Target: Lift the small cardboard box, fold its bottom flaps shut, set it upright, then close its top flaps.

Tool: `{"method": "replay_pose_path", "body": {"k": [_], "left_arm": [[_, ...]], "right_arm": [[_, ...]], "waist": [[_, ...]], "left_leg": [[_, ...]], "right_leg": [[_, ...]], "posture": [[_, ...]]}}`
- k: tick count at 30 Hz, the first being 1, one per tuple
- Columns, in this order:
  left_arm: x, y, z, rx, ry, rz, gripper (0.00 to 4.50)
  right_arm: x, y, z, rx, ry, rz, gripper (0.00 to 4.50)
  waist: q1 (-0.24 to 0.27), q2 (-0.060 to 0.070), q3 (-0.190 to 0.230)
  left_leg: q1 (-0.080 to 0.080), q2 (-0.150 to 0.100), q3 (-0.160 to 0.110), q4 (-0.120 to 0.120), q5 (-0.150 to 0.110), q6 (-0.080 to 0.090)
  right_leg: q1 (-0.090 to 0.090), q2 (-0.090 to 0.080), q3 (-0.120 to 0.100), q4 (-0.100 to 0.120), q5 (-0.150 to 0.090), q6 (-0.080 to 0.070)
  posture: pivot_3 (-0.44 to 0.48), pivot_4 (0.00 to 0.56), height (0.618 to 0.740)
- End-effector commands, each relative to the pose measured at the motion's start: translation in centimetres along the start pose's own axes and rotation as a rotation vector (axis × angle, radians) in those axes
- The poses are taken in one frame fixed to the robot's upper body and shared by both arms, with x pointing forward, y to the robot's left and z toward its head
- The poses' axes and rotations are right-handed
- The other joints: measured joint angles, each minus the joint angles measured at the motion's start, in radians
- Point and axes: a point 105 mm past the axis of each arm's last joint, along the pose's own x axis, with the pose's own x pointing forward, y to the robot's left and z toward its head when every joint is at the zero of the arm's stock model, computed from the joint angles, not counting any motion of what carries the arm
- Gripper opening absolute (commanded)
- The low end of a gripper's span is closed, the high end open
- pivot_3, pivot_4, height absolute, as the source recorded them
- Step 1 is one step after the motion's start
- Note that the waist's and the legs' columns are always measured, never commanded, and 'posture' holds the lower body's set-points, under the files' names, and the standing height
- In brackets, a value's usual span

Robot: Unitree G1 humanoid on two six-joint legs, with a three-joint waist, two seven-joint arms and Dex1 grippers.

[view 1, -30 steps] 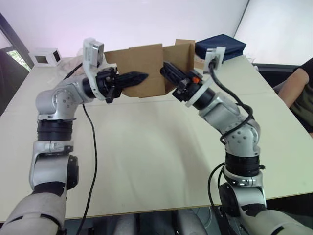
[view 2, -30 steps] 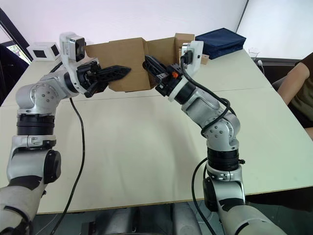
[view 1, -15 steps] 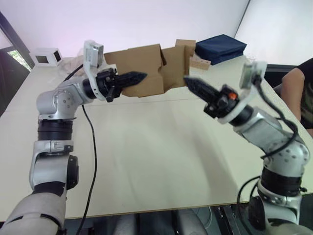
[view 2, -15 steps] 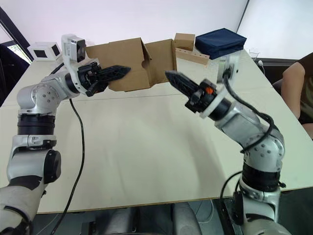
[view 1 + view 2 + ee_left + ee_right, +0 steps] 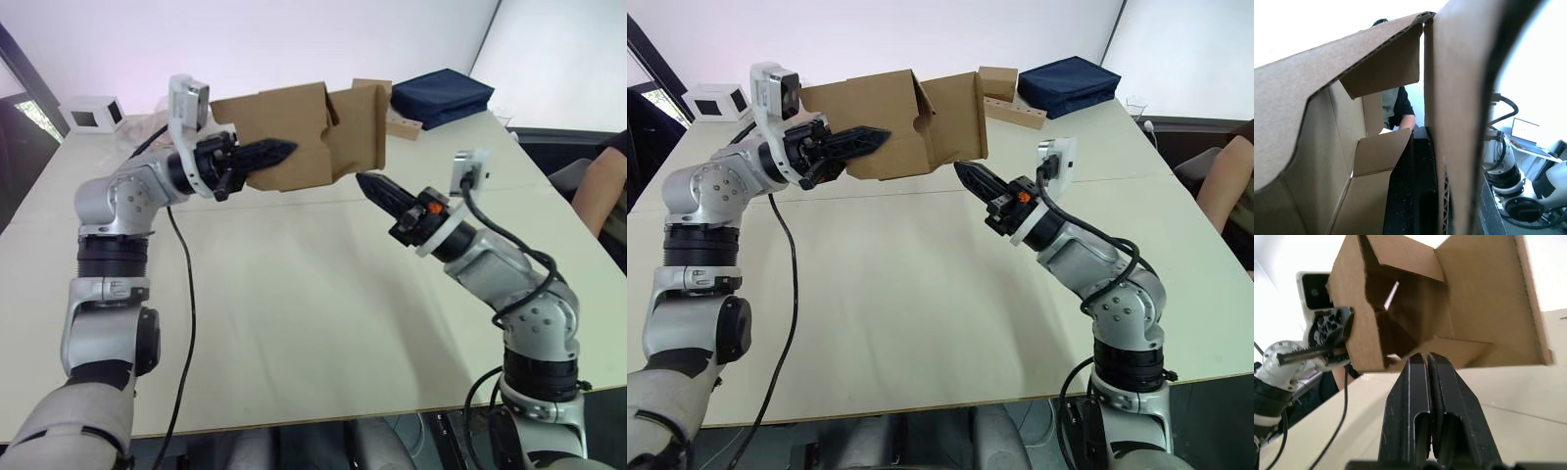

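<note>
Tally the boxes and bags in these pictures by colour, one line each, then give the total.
Brown cardboard: 2, the small open-flapped cardboard box held in the air and a little closed brown box at the table's far edge.
White: 1, the white cube box with a dark window.
Dark blue: 1, the flat fabric bag.
Total: 4

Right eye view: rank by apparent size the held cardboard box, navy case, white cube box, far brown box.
1. small cardboard box, held up by the left gripper, nearer the camera, so it may look oversized
2. navy case
3. white cube box and far brown box: look alike, not ranked
</note>
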Motion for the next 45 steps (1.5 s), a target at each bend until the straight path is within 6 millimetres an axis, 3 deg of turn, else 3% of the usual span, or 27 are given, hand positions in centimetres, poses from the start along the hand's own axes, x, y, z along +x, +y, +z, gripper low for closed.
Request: {"method": "replay_pose_path", "body": {"k": [1, 12, 29, 39, 42, 45], "left_arm": [[0.6, -1.1, 1.2, 0.044, -0.007, -0.047, 0.0], [0.9, -1.3, 0.7, 0.025, -0.015, -0.058, 0.0], [0.7, -1.7, 0.7, 0.018, -0.008, -0.072, 0.0], [0.5, -1.7, 0.9, 0.036, -0.021, -0.062, 0.0], [0.5, -1.8, 1.1, 0.041, -0.024, -0.064, 0.0], [0.5, -1.9, 1.2, 0.045, -0.027, -0.069, 0.0]], "right_arm": [[0.8, 0.9, 0.9, -0.018, -0.046, 0.044, 0.07], [2.5, 2.3, 0.2, 0.008, -0.044, 0.124, 0.07], [2.7, 3.6, -0.7, -0.015, 0.022, 0.2, 0.07], [-1.4, 3.5, 3.2, -0.045, 0.06, 0.27, 0.07], [-2.4, 2.5, 4.7, -0.01, 0.035, 0.249, 0.07], [-3.3, -0.5, 6.9, 0.021, -0.079, 0.131, 0.07]], "waist": [[0.0, 0.0, 0.0], [0.0, 0.0, 0.0], [-0.001, 0.0, 0.0], [0.002, 0.0, 0.0], [0.001, 0.0, 0.0], [0.001, 0.0, 0.0]], "left_leg": [[0.0, 0.0, 0.0, 0.0, 0.0, 0.0], [0.0, 0.0, 0.0, 0.0, 0.0, 0.0], [0.0, 0.0, 0.0, 0.0, 0.0, -0.001], [0.0, 0.0, 0.0, 0.0, 0.0, 0.001], [0.0, 0.0, 0.0, 0.0, -0.001, 0.003], [0.0, 0.0, 0.0, 0.0, -0.002, 0.003]], "right_leg": [[0.0, 0.0, 0.0, 0.0, 0.0, 0.0], [0.0, 0.0, 0.0, 0.0, 0.0, 0.0], [0.0, 0.0, 0.0, 0.0, 0.0, 0.0], [0.0, -0.001, 0.0, 0.0, 0.0, 0.0], [0.0, 0.0, 0.0, 0.0, 0.0, 0.0], [0.0, 0.0, 0.0, 0.0, 0.0, 0.0]], "posture": [[0.0, 0.15, 0.74], [0.0, 0.15, 0.74], [0.0, 0.15, 0.74], [0.0, 0.15, 0.74], [0.0, 0.15, 0.74], [0.0, 0.15, 0.74]]}}
